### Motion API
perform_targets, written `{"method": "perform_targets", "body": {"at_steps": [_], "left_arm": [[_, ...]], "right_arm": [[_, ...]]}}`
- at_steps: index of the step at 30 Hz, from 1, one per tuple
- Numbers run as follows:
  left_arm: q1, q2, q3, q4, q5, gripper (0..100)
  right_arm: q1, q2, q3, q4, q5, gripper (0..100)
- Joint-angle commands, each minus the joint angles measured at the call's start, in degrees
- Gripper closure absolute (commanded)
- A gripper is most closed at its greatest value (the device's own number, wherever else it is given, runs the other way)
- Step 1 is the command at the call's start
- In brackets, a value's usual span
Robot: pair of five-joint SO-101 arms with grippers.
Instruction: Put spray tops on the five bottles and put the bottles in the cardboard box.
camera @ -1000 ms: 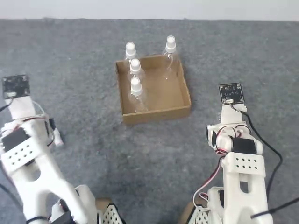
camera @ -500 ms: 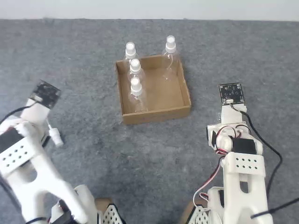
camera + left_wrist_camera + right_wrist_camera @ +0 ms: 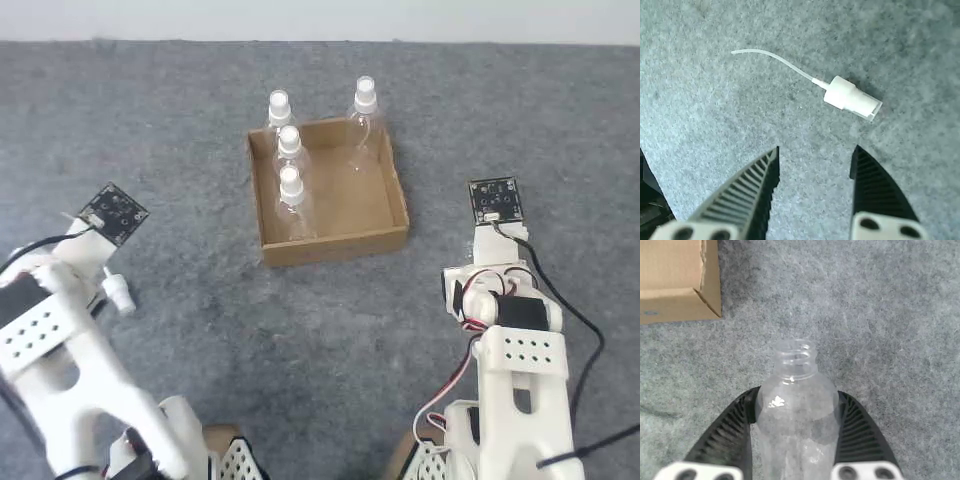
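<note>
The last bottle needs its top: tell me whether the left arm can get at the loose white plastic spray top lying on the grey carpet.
Probably yes. The left end effector hangs open just short of the white plastic spray top, which lies alone on bare grey carpet with nothing between them.

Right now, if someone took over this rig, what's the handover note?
Left gripper: open, above the loose spray top, which lies on the carpet; not touching it.
Right gripper: shut on the fifth bottle, neck bare, near a corner of the cardboard box.
Done: four capped bottles stand at the box. The back-left one may be inside or just behind; cannot tell.
Left: pick up the top, fit it on the held bottle, box it.
</note>
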Motion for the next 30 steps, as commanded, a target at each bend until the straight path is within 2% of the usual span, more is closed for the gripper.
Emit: {"method": "perform_targets", "body": {"at_steps": [1, 6, 12, 14, 18, 22, 28, 30], "left_arm": [[0.0, 0.3, -4.3, 0.4, 0.0, 79], [-0.3, 4.8, -8.7, 2.2, 2.3, 79], [-0.4, 19.6, -25.0, 14.9, 1.8, 79], [-0.4, 23.6, -29.4, 18.4, -0.7, 79], [-0.4, 28.3, -32.7, 24.4, -11.6, 79], [-0.4, 30.2, -32.6, 23.3, -18.1, 79], [0.0, 33.5, -32.5, 16.9, -19.6, 79], [-0.3, 34.9, -32.5, 15.6, -22.2, 79]], "right_arm": [[0.5, -1.5, -0.6, -0.9, 0.0, 95.9], [0.5, -1.5, -0.6, -0.8, 0.0, 95.9], [0.5, -1.5, -0.6, -0.8, 0.0, 95.9], [0.6, -1.5, -0.6, -0.8, 0.0, 95.9], [0.6, -1.5, -0.6, -1.0, 0.0, 95.9], [0.6, -1.5, -0.2, -1.5, 0.0, 95.8], [0.7, -1.5, 0.0, -2.2, 0.0, 95.8], [0.7, -1.5, 0.0, -2.3, 0.0, 95.8]]}}
